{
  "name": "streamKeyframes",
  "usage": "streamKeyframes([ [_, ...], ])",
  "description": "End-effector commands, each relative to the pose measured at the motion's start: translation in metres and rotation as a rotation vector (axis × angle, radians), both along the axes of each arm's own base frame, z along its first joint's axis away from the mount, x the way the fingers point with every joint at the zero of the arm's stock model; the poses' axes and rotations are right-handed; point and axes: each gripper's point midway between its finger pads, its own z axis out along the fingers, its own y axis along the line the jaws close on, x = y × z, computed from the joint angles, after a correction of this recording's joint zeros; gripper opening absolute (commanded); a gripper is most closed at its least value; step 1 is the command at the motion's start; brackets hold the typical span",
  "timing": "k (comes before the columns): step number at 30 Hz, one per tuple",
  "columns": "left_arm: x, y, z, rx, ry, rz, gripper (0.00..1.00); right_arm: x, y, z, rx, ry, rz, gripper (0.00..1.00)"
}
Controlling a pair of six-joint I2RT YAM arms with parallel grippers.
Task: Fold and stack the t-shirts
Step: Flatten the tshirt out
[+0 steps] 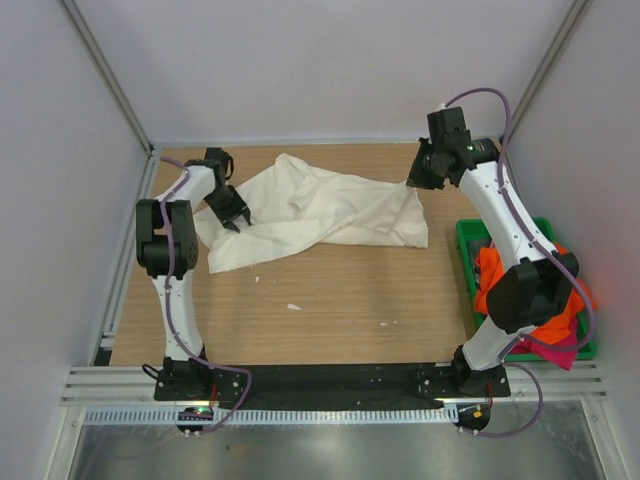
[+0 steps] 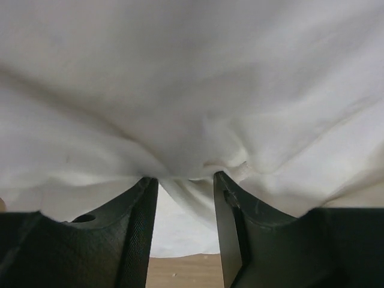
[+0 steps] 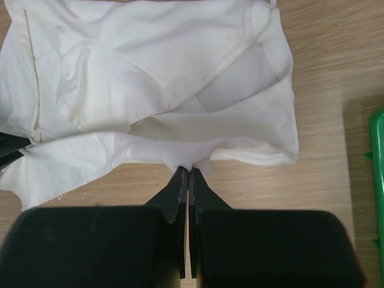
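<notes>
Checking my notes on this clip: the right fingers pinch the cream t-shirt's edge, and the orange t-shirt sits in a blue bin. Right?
No: the bin is green, not blue, as the top external view shows. The right fingers do pinch the cream t-shirt at its edge, and the orange t-shirt sits in that bin.

The wooden table [image 1: 330, 310] bears a crumpled cream-white t-shirt [image 1: 320, 210] and a green bin [image 1: 464, 250].
</notes>
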Motion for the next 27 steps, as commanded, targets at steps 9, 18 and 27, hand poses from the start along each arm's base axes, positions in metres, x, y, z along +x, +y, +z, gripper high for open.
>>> streamKeyframes([
  [9,-0.082,0.037,0.076,0.201,-0.157,0.097,0.47,-0.020,-0.002,-0.010,0.001,0.037,0.024,0.01],
  [18,-0.100,0.065,0.034,0.084,-0.105,0.204,0.41,-0.034,0.001,-0.009,0.024,0.034,0.053,0.01],
  [27,-0.098,0.076,0.011,0.074,-0.038,0.254,0.47,-0.037,0.003,-0.009,0.034,0.025,0.063,0.01],
])
